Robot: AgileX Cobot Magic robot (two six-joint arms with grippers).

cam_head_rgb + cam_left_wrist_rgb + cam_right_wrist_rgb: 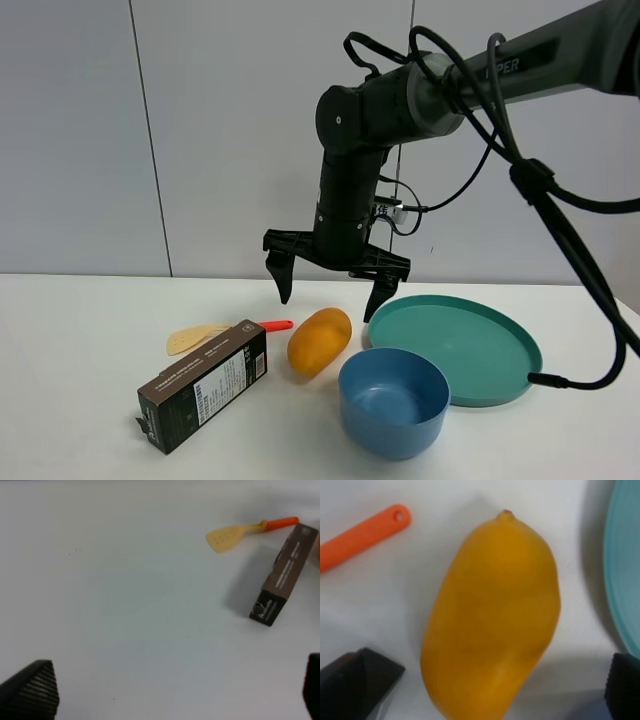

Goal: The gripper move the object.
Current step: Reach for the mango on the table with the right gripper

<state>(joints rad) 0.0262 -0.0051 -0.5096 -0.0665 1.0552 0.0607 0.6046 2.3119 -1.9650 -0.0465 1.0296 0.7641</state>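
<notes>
One mango [319, 342] is lying on its side on the white table [70, 400], operator, and that's your object. It's resting at a slant, out in the open, with nothing touching it from above.

You're hanging the right gripper [327, 305] directly over it. The claw is spread wide, one pointed black finger coming down on each side of the fruit, and both tips are showing clear of the skin. From the right wrist view the mango is filling the space between those fingers, with white table showing on both flanks. So the claw is released and it's grasping nothing.

Working outward: the blue bowl [390, 425] is sitting just in front of the mango, on its right. The teal plate [490, 345] is lying farther right, behind the bowl. On the mango's other side the dark carton [203, 385] is lying flat, just beside it. Behind the carton the tan spatula [195, 338] is lying with its orange handle [277, 325] pointing toward the mango, near it but apart.

Your left gripper [172, 690] is hovering over bare table well away from the fruit. Its two fingertips are showing at opposite edges of the wrist view, wide apart and empty.
</notes>
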